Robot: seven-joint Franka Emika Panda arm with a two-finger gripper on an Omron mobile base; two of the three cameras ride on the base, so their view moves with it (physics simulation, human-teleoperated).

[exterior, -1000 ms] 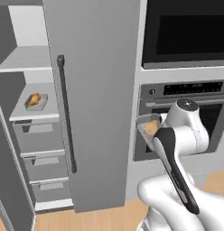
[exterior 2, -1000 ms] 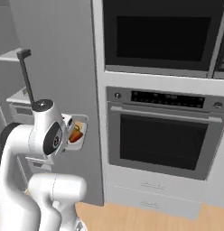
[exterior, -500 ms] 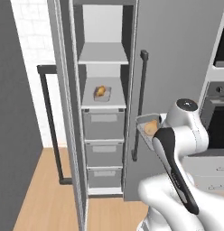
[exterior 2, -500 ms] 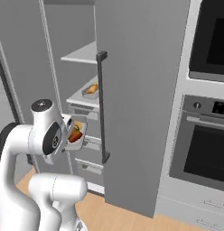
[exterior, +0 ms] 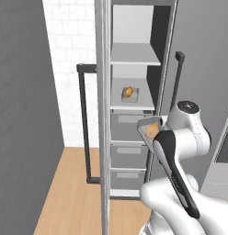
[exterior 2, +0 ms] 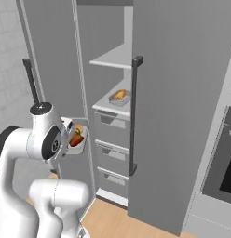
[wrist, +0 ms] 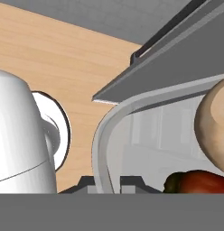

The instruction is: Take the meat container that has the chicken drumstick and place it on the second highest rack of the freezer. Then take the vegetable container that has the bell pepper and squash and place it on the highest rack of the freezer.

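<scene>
The freezer [exterior: 134,27] stands open in front of me. Its highest rack [exterior: 133,55] is a bare light-grey shelf. On the shelf below sits the meat container with the chicken drumstick [exterior: 129,93], also seen from the right [exterior 2: 119,96]. My gripper [wrist: 109,186] is shut on the rim of the vegetable container [wrist: 102,135], held level in front of the drawers [exterior 2: 76,138]. In it lie the red bell pepper [wrist: 197,180] and the tan squash [wrist: 215,119]. In the base views the gripper itself is hidden behind my arm and the tray.
The freezer door [exterior 2: 182,93] with its long dark handle [exterior 2: 133,116] stands open on the left. A second grey door with a dark handle [exterior: 82,124] stands on the right. Grey drawers [exterior: 127,156] fill the space under the shelves. Wooden floor [exterior: 74,193] lies below.
The whole picture has shifted: the base has moved from the oven side to face the open freezer. The vegetable container has stayed in my gripper.
</scene>
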